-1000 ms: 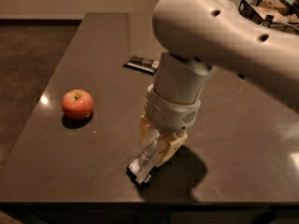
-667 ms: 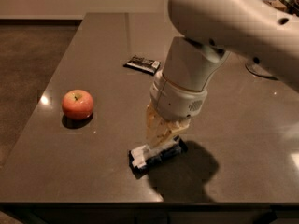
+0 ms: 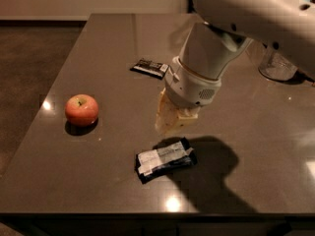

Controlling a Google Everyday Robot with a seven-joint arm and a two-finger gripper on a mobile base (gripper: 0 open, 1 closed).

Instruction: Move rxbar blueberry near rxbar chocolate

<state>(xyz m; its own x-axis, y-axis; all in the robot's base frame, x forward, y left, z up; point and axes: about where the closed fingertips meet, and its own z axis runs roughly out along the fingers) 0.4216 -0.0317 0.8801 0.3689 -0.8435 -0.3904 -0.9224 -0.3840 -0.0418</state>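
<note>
The rxbar blueberry [image 3: 165, 160], navy with a whitish panel, lies flat on the dark table [image 3: 113, 48] near the front edge. The rxbar chocolate [image 3: 149, 68], a slim black bar with a small white patch, lies farther back near the table's middle. My gripper [image 3: 173, 121] hangs from the white arm [image 3: 206, 58] just above and slightly behind the blueberry bar. It does not touch the bar. It is open and holds nothing.
A red apple [image 3: 81, 109] sits on the left side of the table. A clear glass container [image 3: 276, 65] stands at the right, behind the arm. The table's front edge runs close below the blueberry bar.
My gripper has lifted up and back off the blueberry bar. The bar turned from a steep diagonal to nearly level across the view and now lies free on the table.
</note>
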